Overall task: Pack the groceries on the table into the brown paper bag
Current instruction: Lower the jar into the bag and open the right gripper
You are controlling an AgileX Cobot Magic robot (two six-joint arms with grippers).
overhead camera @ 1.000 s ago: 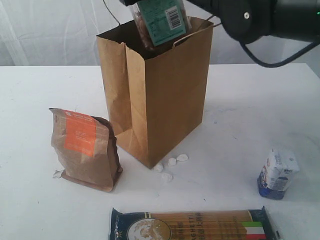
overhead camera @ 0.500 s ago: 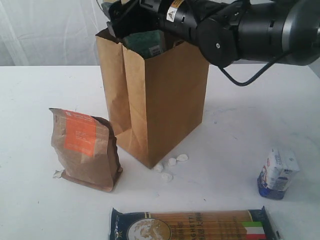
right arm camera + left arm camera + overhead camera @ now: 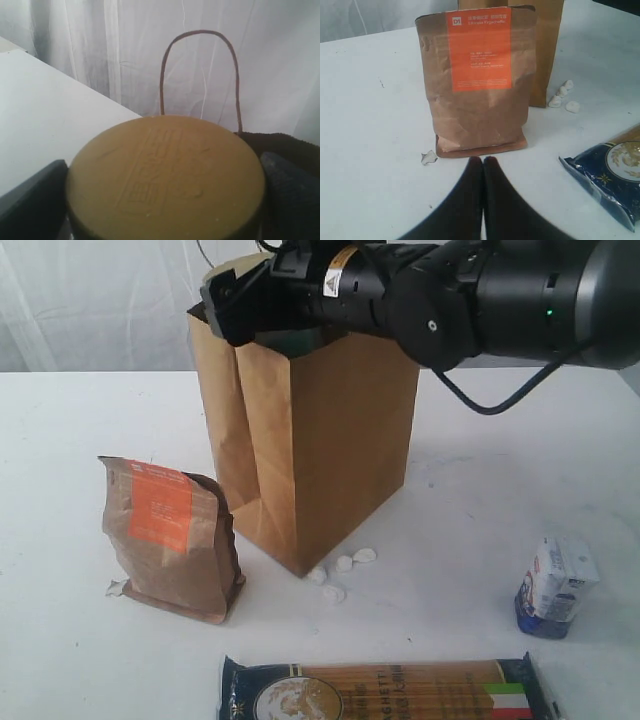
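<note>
right gripper (image 3: 162, 200) clamping the gold-lidded clear jar (image 3: 165, 160) by its sides at the mouth of the brown paper bag (image 3: 320, 460), left gripper (image 3: 482, 167) pressed together and empty, just short of the kraft pouch (image 3: 479, 85), which stands on the table (image 3: 500, 470) at the bag's 8 o'clock, long spaghetti pack (image 3: 385, 692) at 6 o'clock

- paper bag (image 3: 320, 460) stands upright mid-table (image 3: 80, 420);
- pouch (image 3: 170, 540) stands left of it, nearer the front;
- pebble-like bits (image 3: 343, 565) lie at the bag's front corner;
- packet (image 3: 557, 585) stands well right;
- spaghetti pack (image 3: 390, 692) lies along the front edge;
- jar (image 3: 165, 175) is at the bag's mouth
</note>
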